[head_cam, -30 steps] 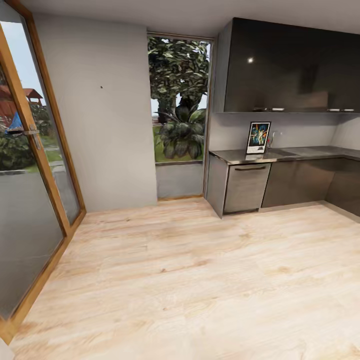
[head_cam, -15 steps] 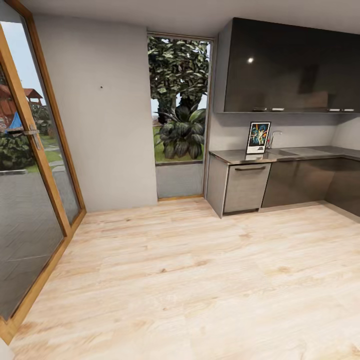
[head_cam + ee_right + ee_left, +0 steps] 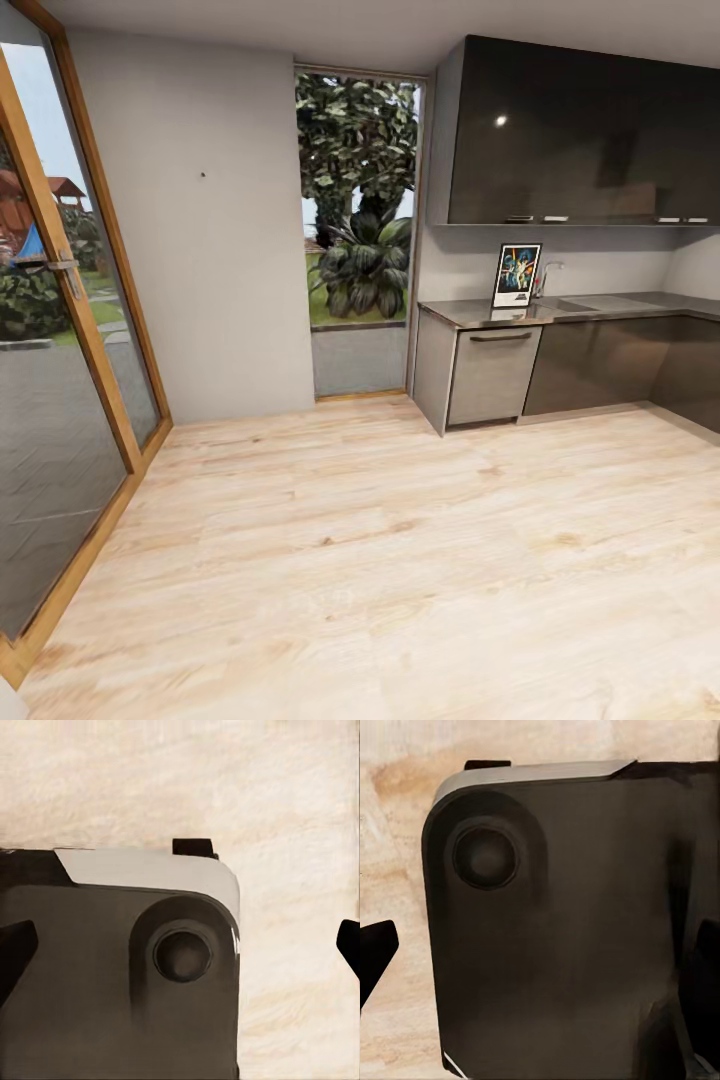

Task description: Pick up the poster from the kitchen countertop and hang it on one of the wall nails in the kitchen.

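Each gripper hangs over the pale wood floor (image 3: 380, 560). In the left wrist view the left gripper (image 3: 540, 967) shows as dark finger tips at the two edges of the picture, spread wide apart with nothing between them but the robot's own dark rounded base (image 3: 555, 930), so it reads as released and empty. The right gripper (image 3: 180, 949) looks the same: tips far apart, unclenched, holding nothing.

The poster (image 3: 517, 275) stands upright at about 2 o'clock in the head view, leaning on the wall at the back of the countertop (image 3: 500, 314), just beside the chrome tap (image 3: 545, 275). A wall nail (image 3: 203, 175) is a dark speck at about 11 o'clock, well apart from the poster, on the plain grey wall (image 3: 200, 280) between the glass door (image 3: 60, 400) and the window (image 3: 360, 200).

The step in hand seems to be the approach. It would go best by driving toward the near corner of the countertop and stopping square to the poster, close enough to reach without leaning over the cabinet fronts (image 3: 495, 375).

The poster is a thin, flat, rigid-looking rectangle with a black frame; pinching its side edge should suit it. The countertop is glossy and mirror-like, probably slippery. The upper cabinets (image 3: 580, 130) are dark and shiny.
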You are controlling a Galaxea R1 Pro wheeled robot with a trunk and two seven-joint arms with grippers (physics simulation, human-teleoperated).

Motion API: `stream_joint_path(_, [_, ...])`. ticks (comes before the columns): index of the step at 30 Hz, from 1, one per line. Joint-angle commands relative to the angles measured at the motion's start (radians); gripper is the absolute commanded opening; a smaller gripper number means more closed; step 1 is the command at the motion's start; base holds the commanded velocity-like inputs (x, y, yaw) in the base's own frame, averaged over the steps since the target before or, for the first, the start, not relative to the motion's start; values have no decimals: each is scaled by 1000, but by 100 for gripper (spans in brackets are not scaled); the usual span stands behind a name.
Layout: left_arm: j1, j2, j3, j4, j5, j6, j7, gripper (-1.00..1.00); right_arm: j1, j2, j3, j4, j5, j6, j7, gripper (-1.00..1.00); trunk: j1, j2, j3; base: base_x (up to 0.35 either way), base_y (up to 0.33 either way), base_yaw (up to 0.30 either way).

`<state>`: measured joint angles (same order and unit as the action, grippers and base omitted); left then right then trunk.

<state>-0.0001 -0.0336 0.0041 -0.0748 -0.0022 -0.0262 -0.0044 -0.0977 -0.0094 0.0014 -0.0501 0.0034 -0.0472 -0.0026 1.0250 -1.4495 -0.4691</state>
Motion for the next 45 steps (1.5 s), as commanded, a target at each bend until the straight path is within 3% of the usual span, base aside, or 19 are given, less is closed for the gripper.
stream_joint_path(1, [0,0,0,-444,0,-2,0,100,-9,0,0,-322,0,-64,0,100,0,0,-1,0,0,0])
stream_joint_path(6, [0,1,2,-521,-1,-3,-1,100,-11,-21,0,-426,-1,-69,0,100,0,0,-1,0,0,0])
stream_joint_path(10, [0,4,3,-525,-1,-2,-2,100,-11,-24,1,-437,-1,-72,0,100,0,0,-1,6,0,0])
stream_joint_path(13, [0,22,5,-487,1,-3,-2,100,-4,-26,7,-391,5,-78,0,100,0,0,-1,227,-33,0])
stream_joint_path(35, [0,23,5,-484,1,-1,-2,100,-4,-26,8,-367,4,-82,0,100,0,0,-1,261,-234,-2])
stream_joint_path(45, [0,23,5,-484,1,-1,-1,100,-4,-26,4,-367,4,-83,0,100,0,0,2,257,-248,-189])
